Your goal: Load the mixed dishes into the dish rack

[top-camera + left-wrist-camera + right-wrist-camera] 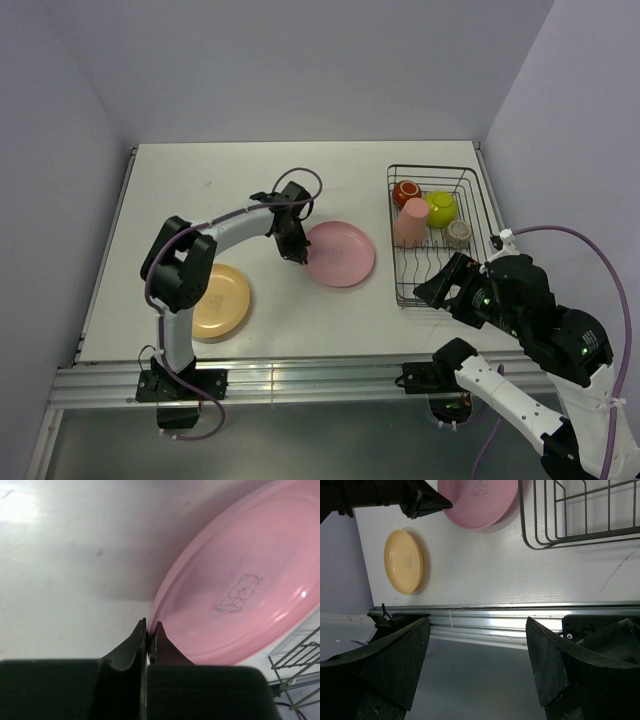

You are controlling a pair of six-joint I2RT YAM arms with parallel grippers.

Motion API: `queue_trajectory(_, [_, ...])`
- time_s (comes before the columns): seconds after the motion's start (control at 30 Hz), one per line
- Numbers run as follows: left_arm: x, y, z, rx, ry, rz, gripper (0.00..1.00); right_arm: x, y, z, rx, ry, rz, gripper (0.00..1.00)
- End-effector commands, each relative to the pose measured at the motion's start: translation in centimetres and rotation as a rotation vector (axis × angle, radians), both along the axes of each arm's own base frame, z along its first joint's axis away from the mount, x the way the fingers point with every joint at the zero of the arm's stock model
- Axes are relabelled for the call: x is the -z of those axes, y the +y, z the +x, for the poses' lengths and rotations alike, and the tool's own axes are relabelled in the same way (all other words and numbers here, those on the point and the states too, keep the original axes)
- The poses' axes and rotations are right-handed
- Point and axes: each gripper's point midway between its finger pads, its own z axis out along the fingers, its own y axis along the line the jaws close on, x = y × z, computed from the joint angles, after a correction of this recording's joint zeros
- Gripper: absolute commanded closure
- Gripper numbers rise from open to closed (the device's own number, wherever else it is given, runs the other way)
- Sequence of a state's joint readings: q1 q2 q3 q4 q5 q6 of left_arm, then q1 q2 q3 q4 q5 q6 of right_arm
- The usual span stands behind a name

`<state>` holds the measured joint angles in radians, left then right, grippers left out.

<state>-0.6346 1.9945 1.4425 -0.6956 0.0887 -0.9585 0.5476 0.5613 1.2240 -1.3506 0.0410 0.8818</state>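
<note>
Mug (405,192), bowl (441,207), tumbler (411,225) and cup (459,233) are stowed in the rack (425,270). The pink plate (342,254) is clamped at its rim by the left gripper (150,630), and the orange plate (222,300) is untouched. The right gripper (477,625) is spread, empty.

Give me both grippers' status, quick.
Left gripper: closed, pinching the rim of the pink plate.
Right gripper: open, holding nothing.

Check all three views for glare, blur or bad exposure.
Top external: even light, sharp, soft shadows only. Left wrist: white table blown out top-left, left fingers underexposed, round pink plastic plate slightly soft. Right wrist: right fingers near-silhouette, glare on the aluminium rail.
</note>
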Motion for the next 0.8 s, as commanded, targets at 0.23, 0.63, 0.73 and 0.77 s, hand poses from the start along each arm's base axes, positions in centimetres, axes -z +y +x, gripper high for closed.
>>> queue_trajectory(0.23, [-11.4,5.2,-2.2,-0.027,-0.242,0.007,1.0,-0.3,1.4,2.1,-0.075,-0.019,-0.058,0.16])
queue_trajectory(0.63, [-15.1,6.0,-7.3,0.105,-0.25,-0.074,1.0,-3.5,3.8,8.1,-0.234,-0.074,-0.261,0.16])
queue_trajectory(0.73, [-14.4,6.2,-8.2,0.142,-0.228,-0.072,1.0,-4.1,5.1,8.9,-0.287,-0.09,-0.286,0.18])
queue_trajectory(0.77, [-14.2,6.3,-8.4,0.161,-0.217,-0.065,1.0,-4.6,5.4,9.1,-0.299,-0.104,-0.29,0.18])
